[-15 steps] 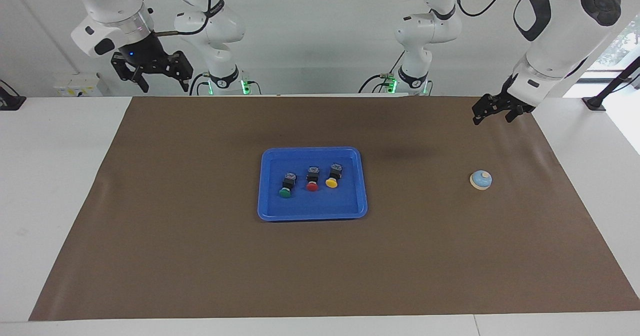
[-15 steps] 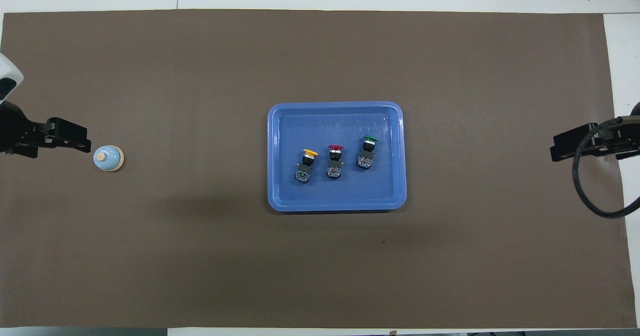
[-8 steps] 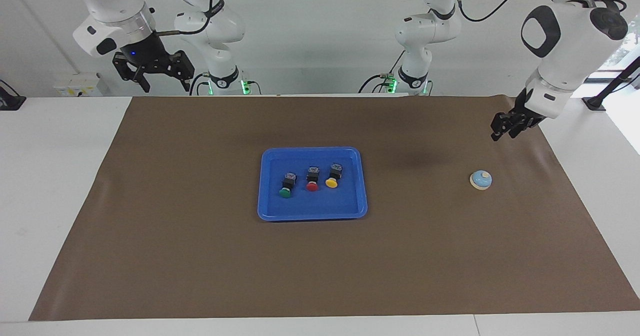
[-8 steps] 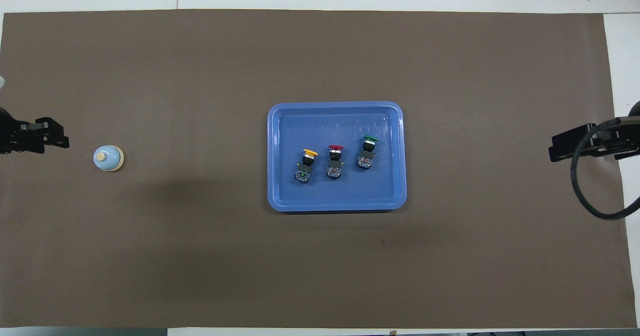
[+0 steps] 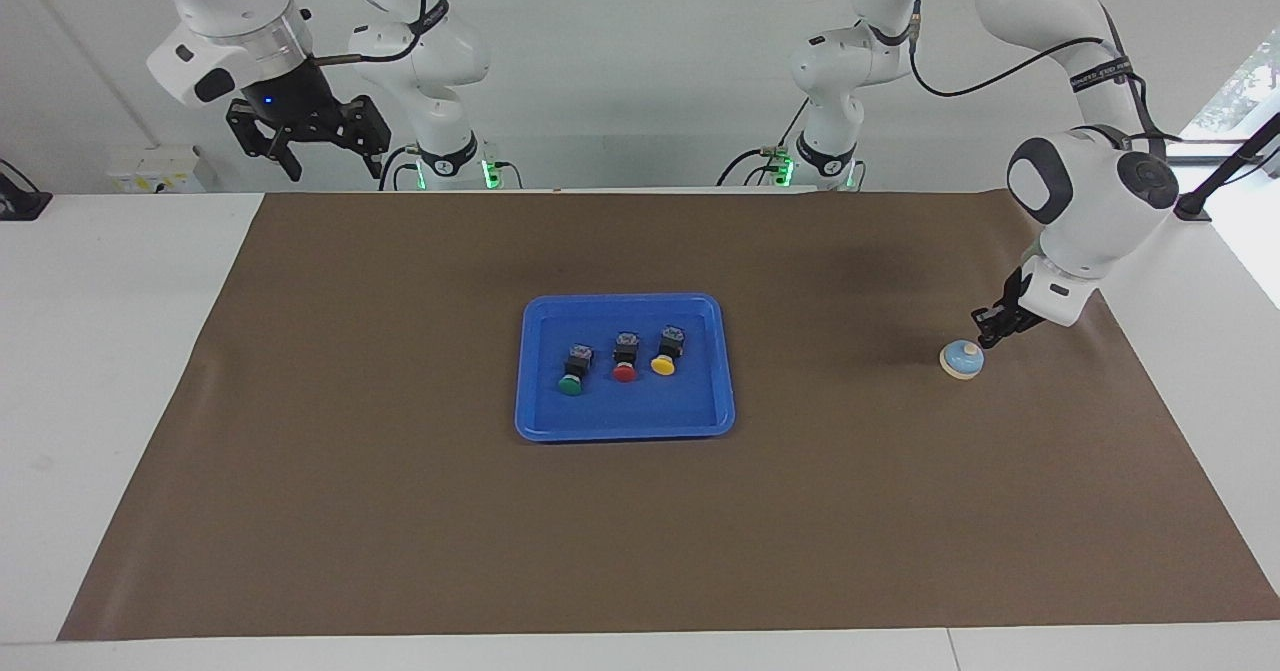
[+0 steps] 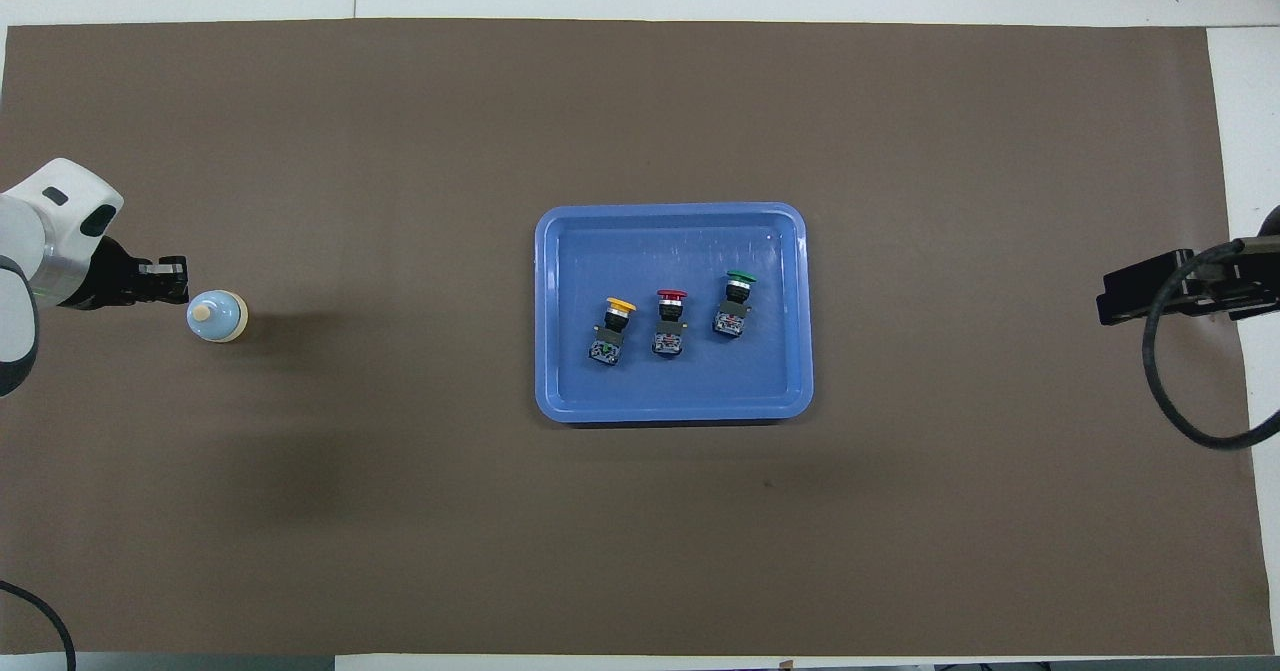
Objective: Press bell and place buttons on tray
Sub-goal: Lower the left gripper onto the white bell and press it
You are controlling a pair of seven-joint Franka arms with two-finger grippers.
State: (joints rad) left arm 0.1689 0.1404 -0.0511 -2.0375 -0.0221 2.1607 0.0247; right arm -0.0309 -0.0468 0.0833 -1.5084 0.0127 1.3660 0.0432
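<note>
Green, red and yellow buttons [image 5: 623,357] lie tipped over in the blue tray [image 5: 530,421] — light-blue bell [image 5: 961,359] sits upright well apart, toward the left arm's end.

Bright, even overhead light; soft shadows on brown mat [image 5: 400,511]; sharp pics, no glare.

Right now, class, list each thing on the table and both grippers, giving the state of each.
Bell: upright on the mat, not yet pressed.
Tray: flat, holds three buttons.
Green button, red button, yellow button: lying in the tray.
Left gripper: shut, beside the bell.
Right gripper: open, raised, waiting.
</note>
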